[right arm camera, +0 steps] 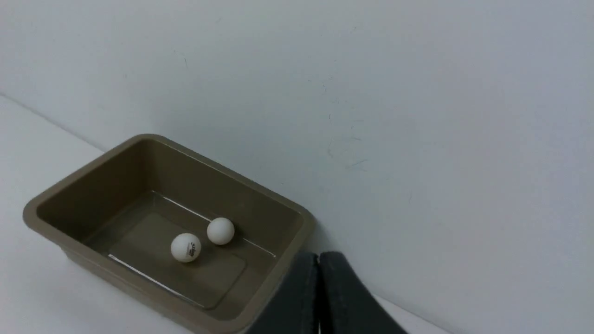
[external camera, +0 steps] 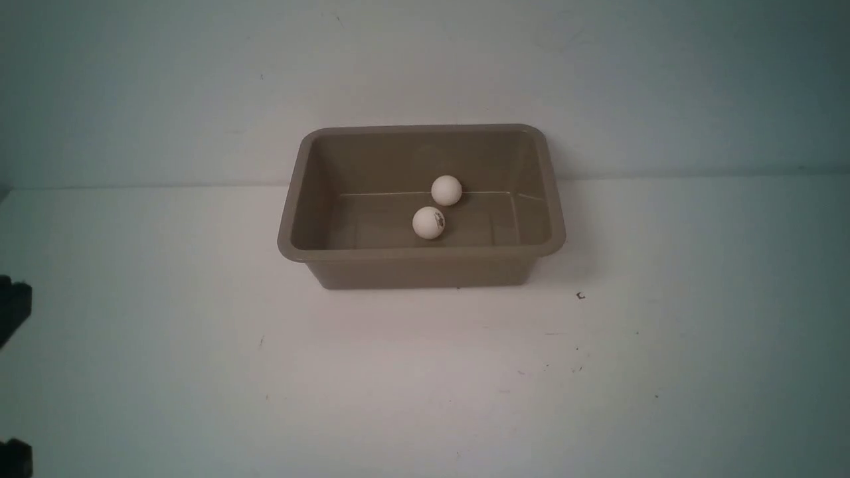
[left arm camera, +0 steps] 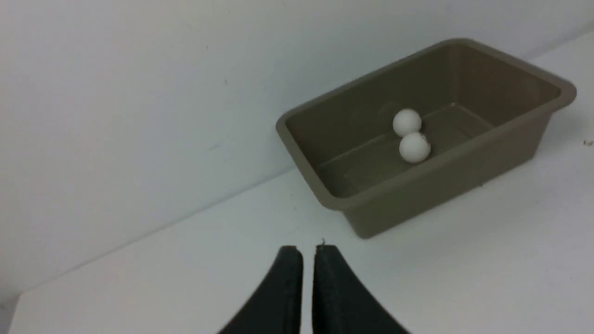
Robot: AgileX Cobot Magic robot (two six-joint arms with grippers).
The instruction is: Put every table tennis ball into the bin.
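Two white table tennis balls lie inside the taupe bin (external camera: pixel 425 267). One ball (external camera: pixel 446 190) rests by the far wall, the other ball (external camera: pixel 428 222) sits just in front of it with a dark mark on top. The left wrist view shows the bin (left arm camera: pixel 445 181) and both balls (left arm camera: pixel 407 122) (left arm camera: pixel 414 147), with my left gripper (left arm camera: pixel 308 250) shut, empty and well short of the bin. In the right wrist view my right gripper (right arm camera: pixel 319 258) is shut and empty, off the bin's (right arm camera: pixel 278 278) end, with both balls (right arm camera: pixel 185 247) (right arm camera: pixel 220 231) on the floor inside.
The bin stands on a white table (external camera: pixel 425 385) close to a pale wall (external camera: pixel 425 66). A dark part of my left arm (external camera: pixel 13 305) shows at the left edge of the front view. Small dark specks (external camera: pixel 580 296) dot the table right of the bin.
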